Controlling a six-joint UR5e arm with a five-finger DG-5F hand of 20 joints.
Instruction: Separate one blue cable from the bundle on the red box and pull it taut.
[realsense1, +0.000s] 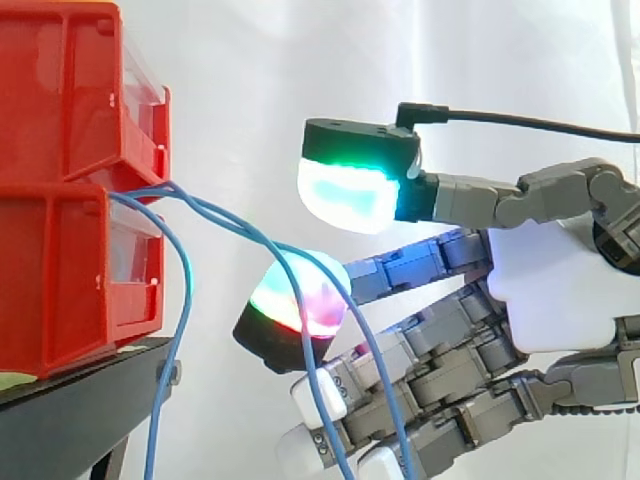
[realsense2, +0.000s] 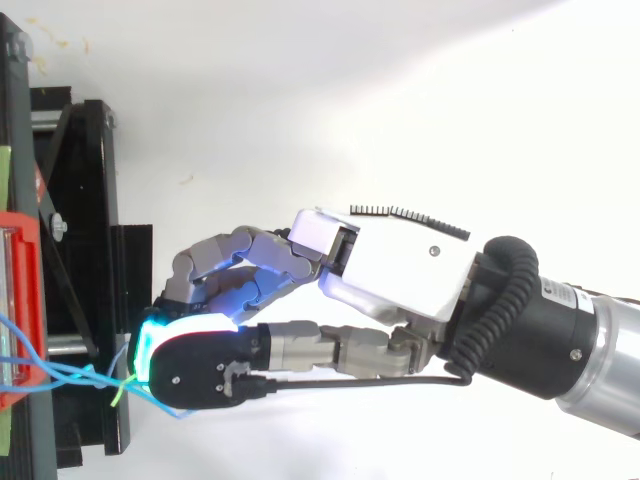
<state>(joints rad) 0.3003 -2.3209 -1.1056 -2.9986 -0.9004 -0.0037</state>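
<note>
- The hand (realsense1: 550, 290) isn't gripping anything as far as I can see. It's open, with a clear gap between the upper pad (realsense1: 345, 195) and the lower pad (realsense1: 300, 295).
- The blue cables (realsense1: 230, 225) come out from between the red boxes (realsense1: 70, 200), which sit well out past the fingertips. Two of them slope down toward the hand, cross the lower pad and drop past the curled fingers underneath.
- I can't tell whether those two actually rest on the lower pad or just pass in front of it.
- A third one, the loose cable (realsense1: 185, 300), hangs straight down beside the boxes. It's nowhere near the fingertips, so it's already out of the way.
- My guess at why the hand is posed like this: the lower pad is hooked under the strands to lift them off the rest, and the upper pad is parked above, ready to clamp down.
- From above, the hand (realsense2: 400, 260) points straight at the boxes and the strands meet right at the fingertip, over the black stand (realsense2: 90, 200).
- Nothing is taut yet, since everything sags. With two strands so close together, I reckon the tricky bit is pinching only one.
</note>
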